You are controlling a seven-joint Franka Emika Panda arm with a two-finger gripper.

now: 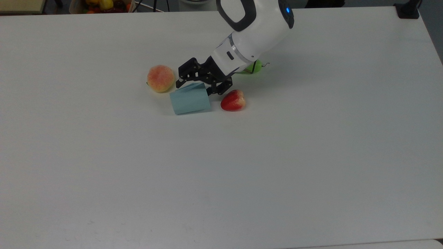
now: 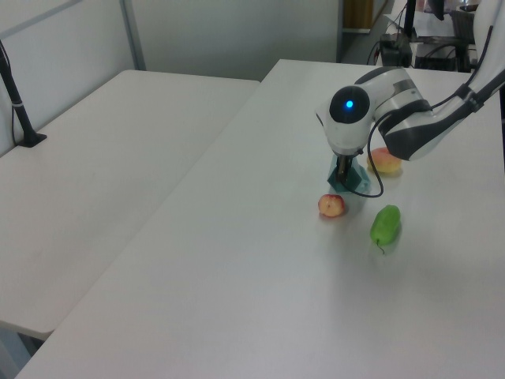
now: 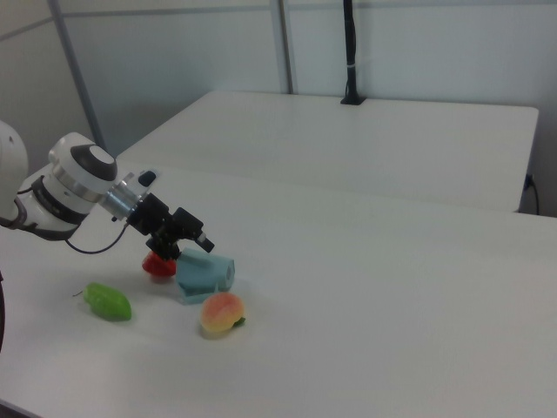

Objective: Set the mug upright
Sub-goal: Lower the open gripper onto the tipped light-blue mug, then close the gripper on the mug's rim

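My fingers (image 1: pixel 180 82) stand open astride the mug's (image 1: pixel 190 99) upper edge — it lies on its side between peach (image 1: pixel 160 78) and strawberry (image 1: pixel 233 100).

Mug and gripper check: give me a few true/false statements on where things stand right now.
1. The mug lies on its side. True.
2. The gripper is shut on the mug. False: its fingers are spread open at the mug's wide end, not clamped.
3. In the top view, the peach sits to the mug's left and the red fruit to its right. True.
4. The green fruit is inside the mug. False: it lies on the table, apart from the mug.
5. The red fruit is stacked on the peach. False: both rest on the table, on opposite sides of the mug.
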